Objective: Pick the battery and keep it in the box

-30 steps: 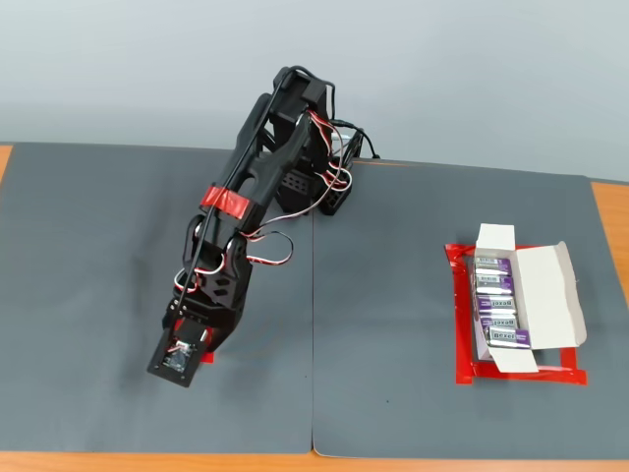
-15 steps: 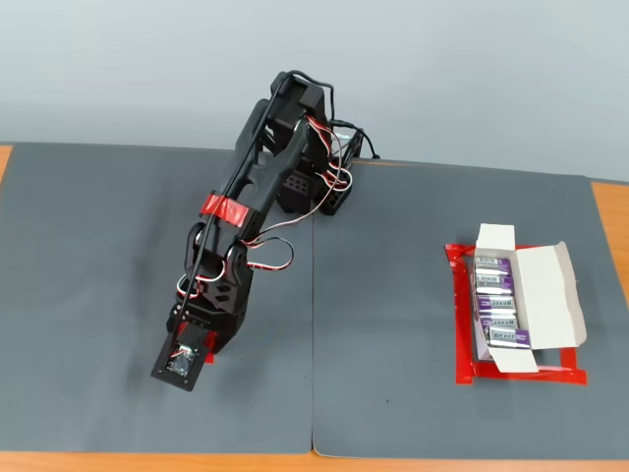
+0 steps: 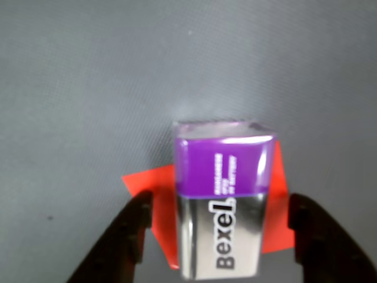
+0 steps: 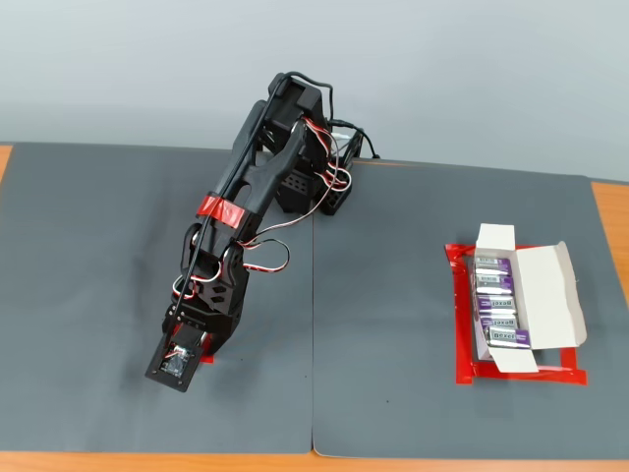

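Black fingers (image 3: 132,233) of my gripper (image 3: 218,236) stand apart either side of the battery (image 3: 222,203), which lies on a red tape patch (image 3: 154,186) at the mat's left; the box (image 4: 545,295) sits far right.

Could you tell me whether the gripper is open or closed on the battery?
Open: in the wrist view the gripper straddles the battery with gaps both sides.

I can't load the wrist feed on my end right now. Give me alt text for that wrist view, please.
A purple and silver battery labelled Bexel sits on a small red tape patch on the grey mat, centred between the open gripper fingers. Both black fingertips stand clear of the battery's sides, not touching it.
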Robot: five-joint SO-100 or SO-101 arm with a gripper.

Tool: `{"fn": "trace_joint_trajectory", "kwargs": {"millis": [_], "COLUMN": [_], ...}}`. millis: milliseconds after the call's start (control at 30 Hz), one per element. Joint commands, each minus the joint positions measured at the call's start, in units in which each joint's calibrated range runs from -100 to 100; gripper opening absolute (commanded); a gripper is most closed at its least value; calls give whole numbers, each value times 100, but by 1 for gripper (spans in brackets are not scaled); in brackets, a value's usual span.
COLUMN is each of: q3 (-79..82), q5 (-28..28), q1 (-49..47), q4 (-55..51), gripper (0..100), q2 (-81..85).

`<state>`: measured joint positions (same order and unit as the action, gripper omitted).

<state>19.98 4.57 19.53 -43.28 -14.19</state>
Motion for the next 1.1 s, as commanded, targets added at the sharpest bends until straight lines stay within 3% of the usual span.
{"fn": "trace_joint_trajectory", "kwargs": {"millis": [0, 200, 533, 1067], "q3": [-248, -248, -239, -230], "q5": [15, 15, -1, -27], "q1": [28, 28, 35, 73], "q4": [57, 31, -4, -21], "gripper": [26, 25, 5, 5], "q2": [33, 33, 33, 787]}}
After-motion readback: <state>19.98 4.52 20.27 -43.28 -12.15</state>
